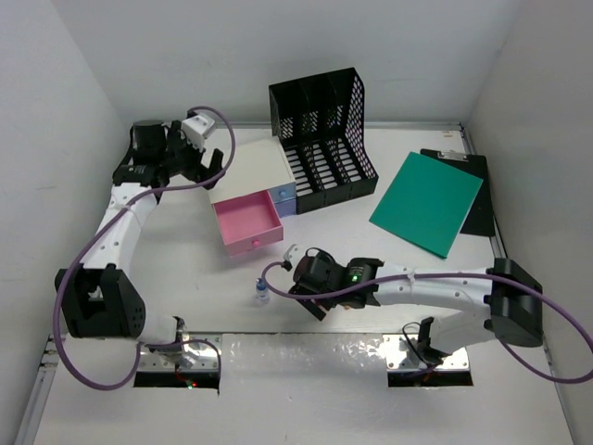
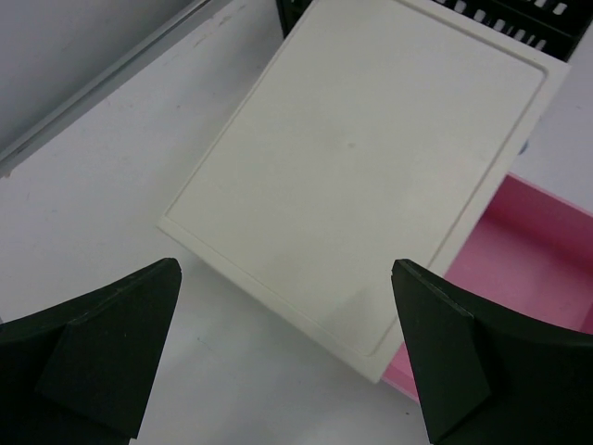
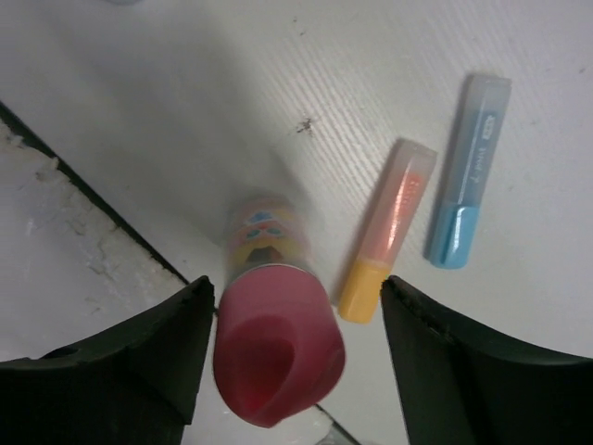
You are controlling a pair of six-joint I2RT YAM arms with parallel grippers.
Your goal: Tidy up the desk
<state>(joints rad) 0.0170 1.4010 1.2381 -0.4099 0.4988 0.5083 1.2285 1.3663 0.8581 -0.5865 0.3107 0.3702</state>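
Note:
The desk (image 1: 389,264) is the large white tabletop. My right gripper (image 1: 295,286) hangs low over its near middle. In the right wrist view it (image 3: 295,287) is open around an upright small bottle with a pink cap (image 3: 276,357) and a patterned label. Neither of the fingers (image 3: 139,362) visibly clamps the bottle. An orange-and-yellow highlighter (image 3: 387,232) and a blue highlighter (image 3: 468,171) lie just beyond it. My left gripper (image 1: 199,165) is open and empty at the back left. In the left wrist view it (image 2: 285,269) hovers above the near corner of the drawer box's white top (image 2: 371,158).
The drawer box's pink drawer (image 1: 247,225) is pulled open, and a blue drawer (image 1: 281,197) sits beside it. A black file organizer (image 1: 324,139) stands behind. A green folder (image 1: 428,201) lies on a black clipboard (image 1: 474,195) at right. A small bottle (image 1: 262,293) stands left of my right gripper.

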